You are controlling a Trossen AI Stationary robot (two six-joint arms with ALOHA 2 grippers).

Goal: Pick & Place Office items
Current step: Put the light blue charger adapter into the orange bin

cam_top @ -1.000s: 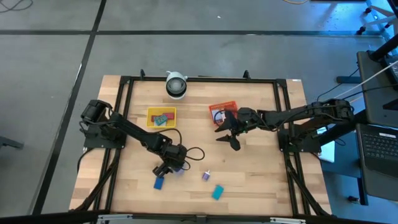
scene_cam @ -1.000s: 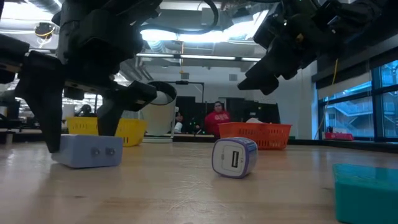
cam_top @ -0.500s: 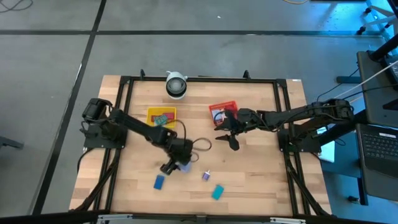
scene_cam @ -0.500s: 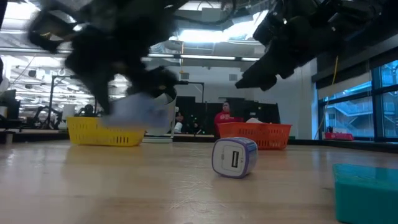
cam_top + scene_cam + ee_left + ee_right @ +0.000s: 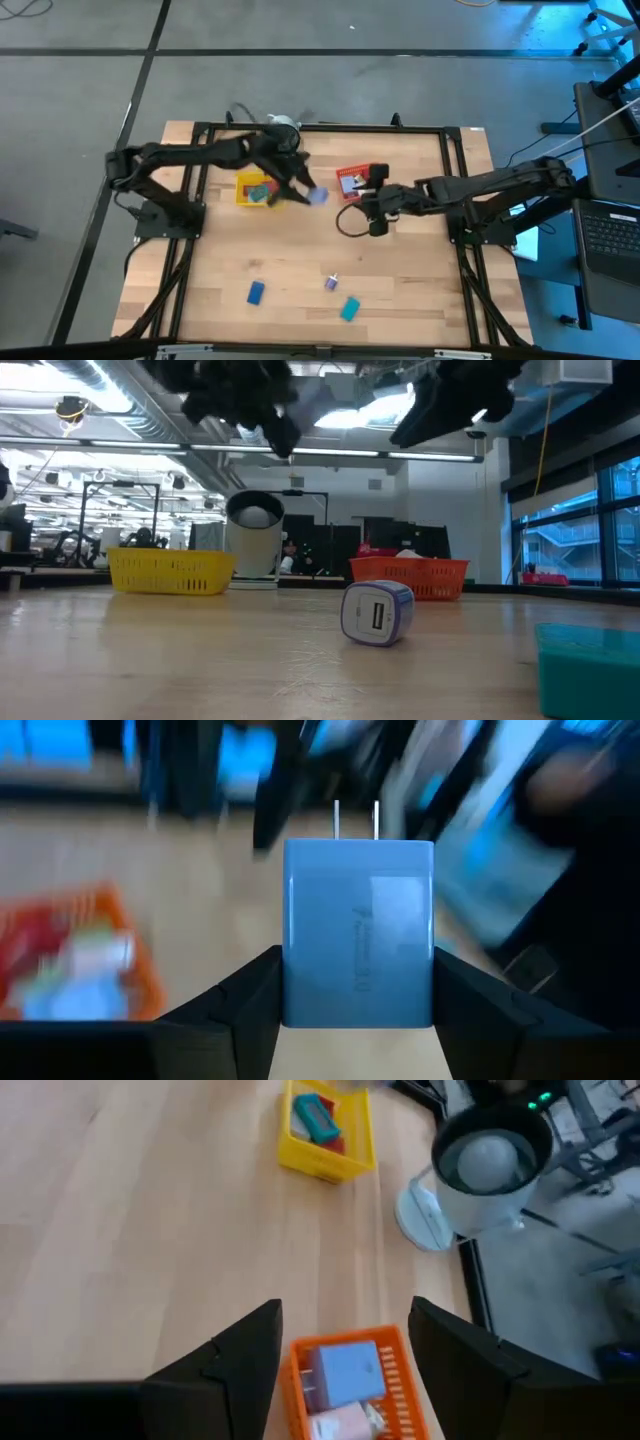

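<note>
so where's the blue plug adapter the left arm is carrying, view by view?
High view: blue charger between the yellow tray and red tray, in the left gripper.
Low view: cannot pick it out; only dark arm parts along the top edge.
Left wrist view: centre, clamped between the fingers.
Right wrist view: not in it.
Shared landmark: the red tray.

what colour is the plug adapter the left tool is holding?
Light blue charger block with two metal prongs, gripped in the left tool. Clearest in the left wrist view.
</note>
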